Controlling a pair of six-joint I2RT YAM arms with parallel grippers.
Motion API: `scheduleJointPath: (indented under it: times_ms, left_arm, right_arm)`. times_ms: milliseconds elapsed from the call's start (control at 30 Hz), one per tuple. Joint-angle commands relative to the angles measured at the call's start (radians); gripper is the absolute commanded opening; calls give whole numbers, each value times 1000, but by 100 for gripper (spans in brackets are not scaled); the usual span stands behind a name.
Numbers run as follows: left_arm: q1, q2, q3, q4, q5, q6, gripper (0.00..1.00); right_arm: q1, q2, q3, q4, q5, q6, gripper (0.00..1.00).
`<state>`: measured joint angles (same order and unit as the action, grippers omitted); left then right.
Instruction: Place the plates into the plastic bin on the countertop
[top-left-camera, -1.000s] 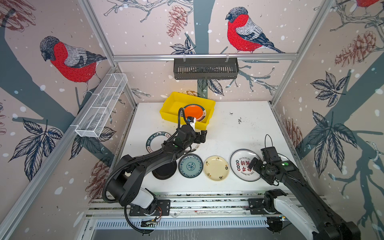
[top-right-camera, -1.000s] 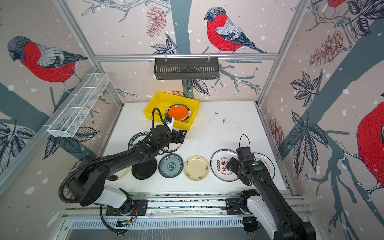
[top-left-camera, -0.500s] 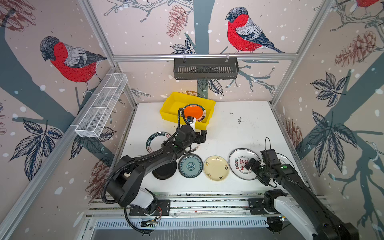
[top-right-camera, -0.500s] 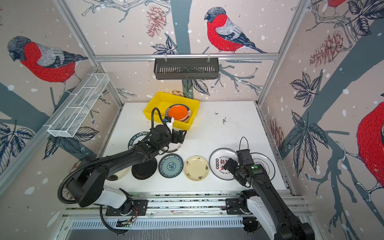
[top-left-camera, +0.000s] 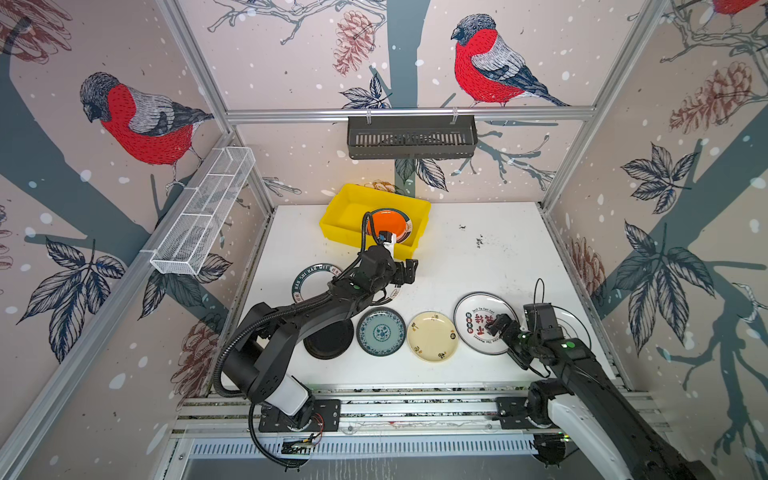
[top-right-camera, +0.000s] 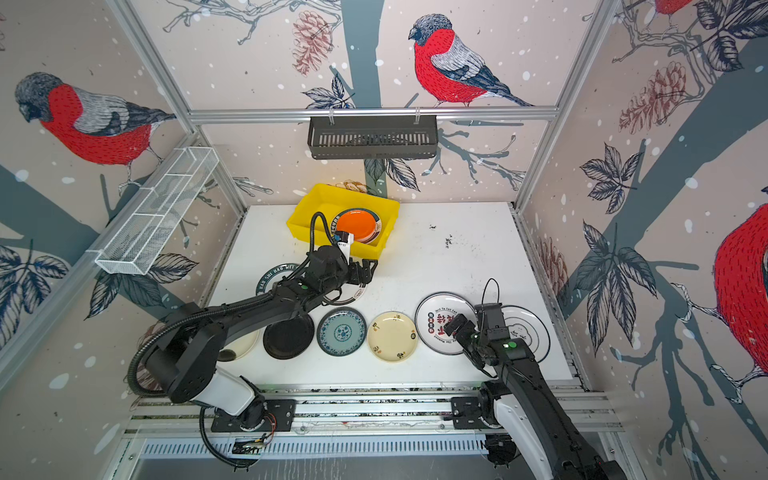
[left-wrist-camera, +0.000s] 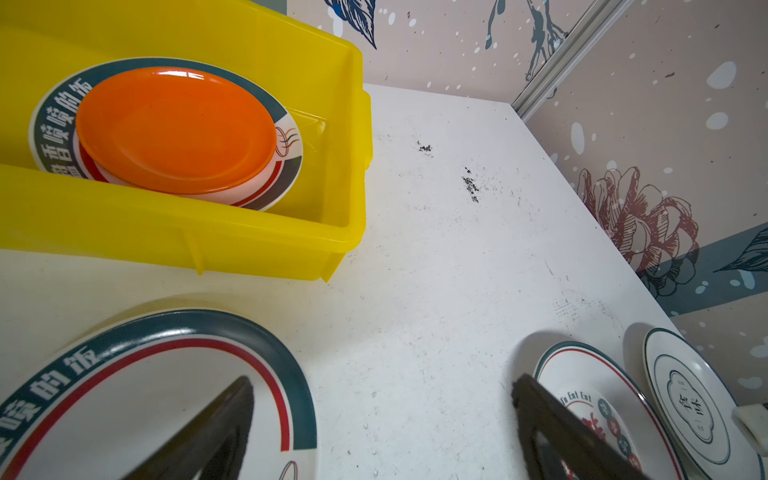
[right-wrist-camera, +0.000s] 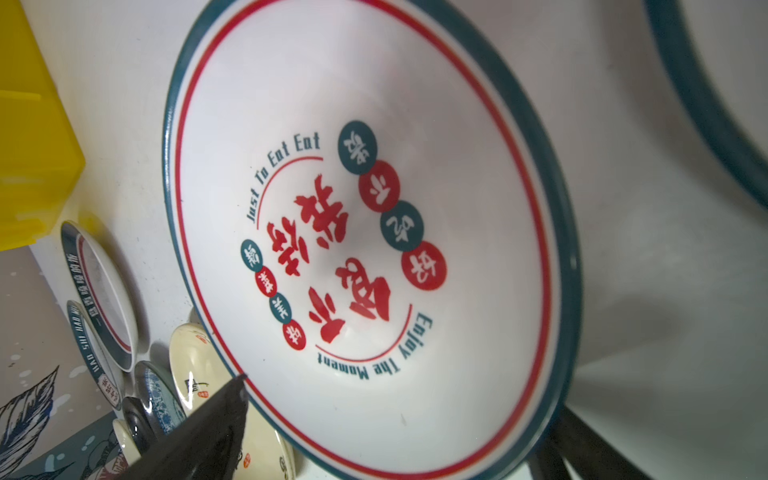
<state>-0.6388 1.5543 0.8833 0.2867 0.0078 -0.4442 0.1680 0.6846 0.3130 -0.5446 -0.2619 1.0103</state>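
Observation:
The yellow plastic bin stands at the back of the countertop and holds an orange plate on a lettered-rim plate. My left gripper hangs open in front of the bin, one finger over another lettered-rim plate. Along the front lie black, blue-patterned and cream floral plates. My right gripper is open, its fingers straddling the near rim of the white plate with red characters.
A further lettered-rim plate lies left of my left arm, and a white plate sits right of the right wrist. A dark slotted basket hangs on the back wall, a white mesh tray on the left wall.
My right gripper has slid left onto the red-character plate, and the plate has shifted slightly left. The left arm has shifted slightly right.

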Motion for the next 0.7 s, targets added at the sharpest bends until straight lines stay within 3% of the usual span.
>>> scheduleJointPath:
  times_ms: [0, 433, 533, 667]
  left_arm:
    - [-1, 9, 12, 11, 24, -18, 96]
    - [-15, 56, 55, -1, 37, -30, 96]
    - [-19, 58, 60, -6, 34, -31, 96]
    - [-24, 59, 62, -10, 27, -31, 96]
  right_arm:
    - [-4, -34, -24, 91, -18, 62, 97]
    - [-12, -105, -82, 113, -7, 136, 73]
    - [-12, -105, -80, 104, 4, 135, 63]
    - [-12, -102, -91, 115, 7, 133, 62]
